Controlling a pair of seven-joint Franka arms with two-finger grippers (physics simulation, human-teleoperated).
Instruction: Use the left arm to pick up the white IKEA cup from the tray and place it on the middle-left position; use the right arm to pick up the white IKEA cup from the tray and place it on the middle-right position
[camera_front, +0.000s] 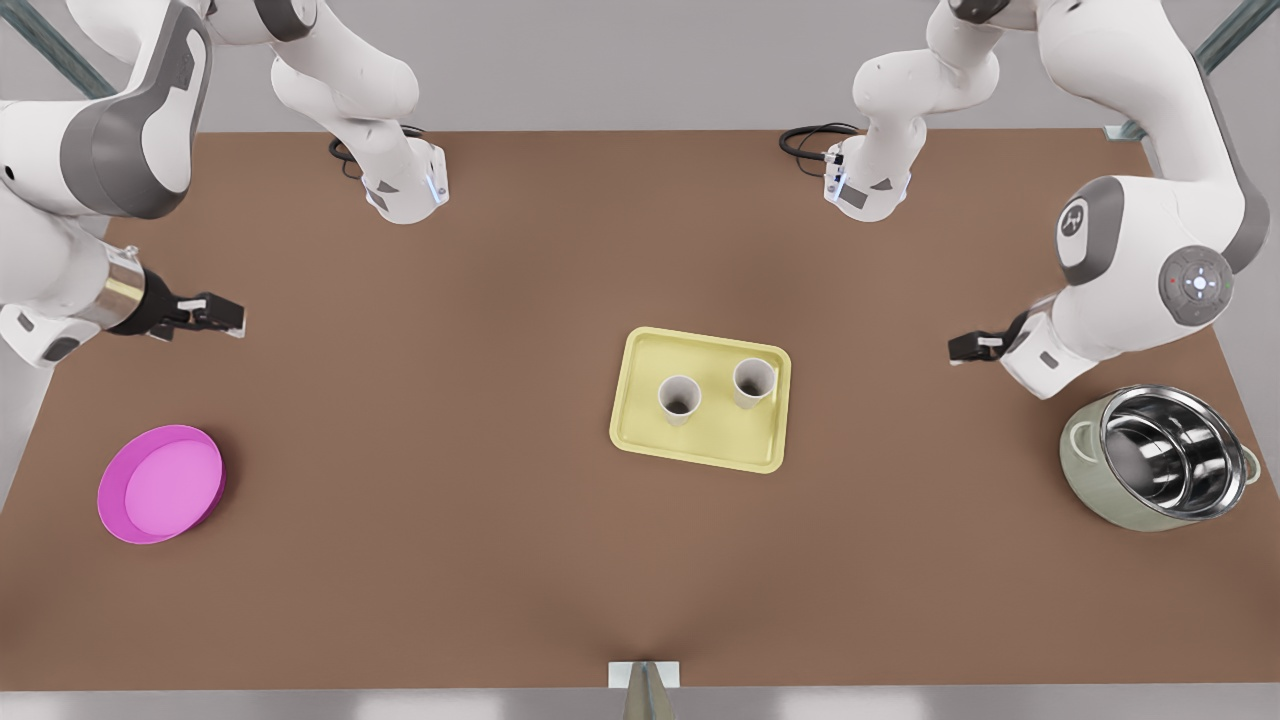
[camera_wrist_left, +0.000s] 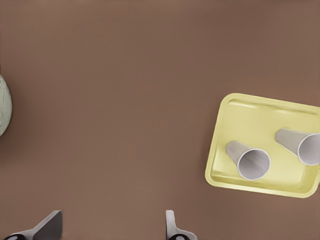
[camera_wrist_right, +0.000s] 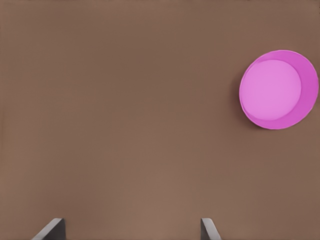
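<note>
Cups: two white cups, one and another, are seen upright side by side, apart, on the tray.
Tray: the tray is set near the table's centre.
Left gripper: the left gripper is held above the table at 3 o'clock of the tray, well apart; its fingers are spread wide, and nothing is gripped.
Right gripper: the right gripper is held at 9 o'clock, well apart; its fingers are spread wide, and nothing is gripped.
Dish: a magenta dish is placed at 8 o'clock.
Pot: a steel-lined pot is placed at 4 o'clock.
</note>
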